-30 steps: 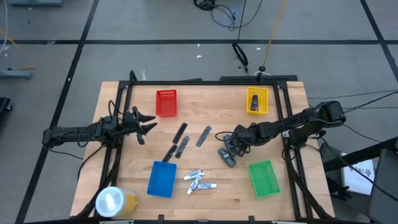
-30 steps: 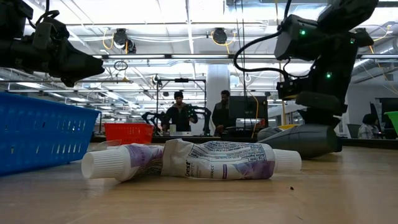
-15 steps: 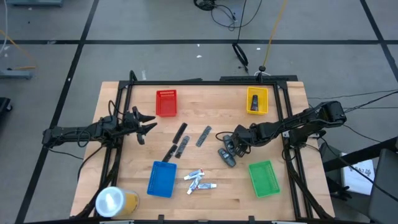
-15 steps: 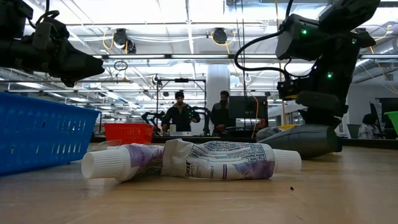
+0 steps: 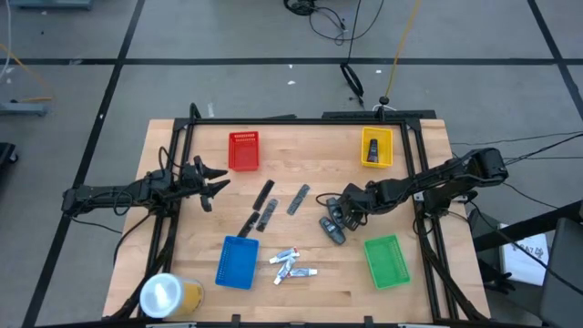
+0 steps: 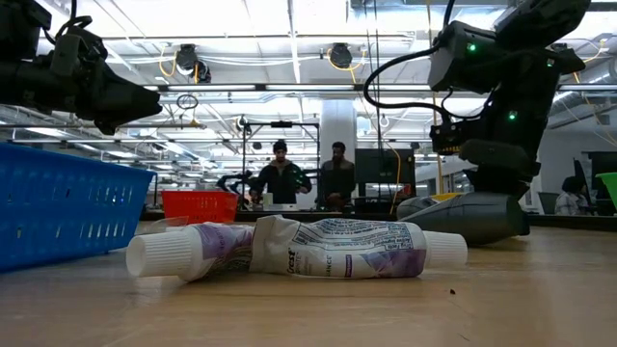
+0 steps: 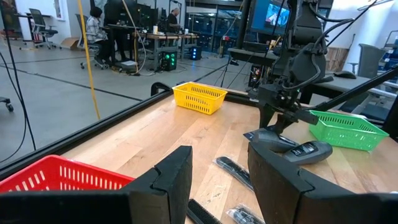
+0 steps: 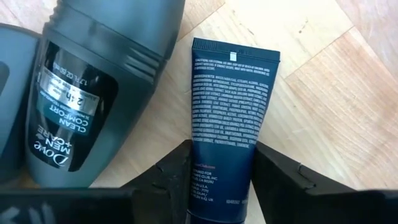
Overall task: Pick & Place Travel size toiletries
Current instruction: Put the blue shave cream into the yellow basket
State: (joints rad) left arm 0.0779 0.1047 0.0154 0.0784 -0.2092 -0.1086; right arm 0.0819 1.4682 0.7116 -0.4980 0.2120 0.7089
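At the desk's [image 5: 301,290] nine o'clock edge, the left pincer [image 5: 211,181] hovers with its jaws apart, grasping nothing. Toward three o'clock, the right pincer [image 8: 219,169] reaches down, its fingers touching both sides of a dark-blue tube [image 8: 227,118] lying beside a grey deodorant stick [image 8: 96,87].

tubes [image 5: 292,262] between two trays [image 5: 236,262], sticks [image 5: 264,208] mid-table, roll [image 5: 168,295] at corner

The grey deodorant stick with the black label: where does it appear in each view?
High view: grey deodorant stick, lower centre, beside the right pincer.
Low view: right, behind the white tubes.
Left wrist view: right of centre.
Right wrist view: upper left.
Shared landmark: green plastic tray, also in the left wrist view.
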